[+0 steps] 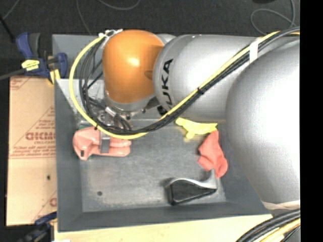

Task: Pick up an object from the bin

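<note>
1. Target. The pink lumpy object point(85, 141) lies at the left of the bin point(136, 168), near its left wall. My tool point(104, 144) is down on the object's middle, below the orange wrist cover point(128, 67). I cannot tell how far the tool is open, nor whether it has hold of the object, because the wrist hides most of it.

2. Step in hand, as I judge it: securing the grasp. I should close across the narrow middle, not the lobed ends, and confirm a firm hold before lifting. The lift should go straight up, clear of the left wall.

3. Further right, the yellow piece point(197, 128), the red piece point(212, 155) and the black object point(187, 190) lie well apart from the target. They should not interfere.
</note>
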Action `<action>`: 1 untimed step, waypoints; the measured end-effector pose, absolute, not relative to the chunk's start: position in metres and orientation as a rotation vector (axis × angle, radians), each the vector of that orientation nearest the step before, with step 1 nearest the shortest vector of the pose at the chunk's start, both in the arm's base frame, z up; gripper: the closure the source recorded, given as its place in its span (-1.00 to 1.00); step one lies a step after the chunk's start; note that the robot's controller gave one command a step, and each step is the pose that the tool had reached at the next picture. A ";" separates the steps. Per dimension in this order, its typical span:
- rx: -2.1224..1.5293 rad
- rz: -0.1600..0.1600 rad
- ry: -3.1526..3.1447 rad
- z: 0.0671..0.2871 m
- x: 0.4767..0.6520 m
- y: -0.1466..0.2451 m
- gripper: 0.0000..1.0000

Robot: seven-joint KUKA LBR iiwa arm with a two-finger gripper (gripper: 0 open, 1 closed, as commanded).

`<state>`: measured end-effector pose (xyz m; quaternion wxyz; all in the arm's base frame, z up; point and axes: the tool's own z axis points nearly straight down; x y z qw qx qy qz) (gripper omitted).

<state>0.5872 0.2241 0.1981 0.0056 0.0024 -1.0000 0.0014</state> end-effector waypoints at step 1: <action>0.001 0.002 -3.137 0.203 0.589 0.223 -1.00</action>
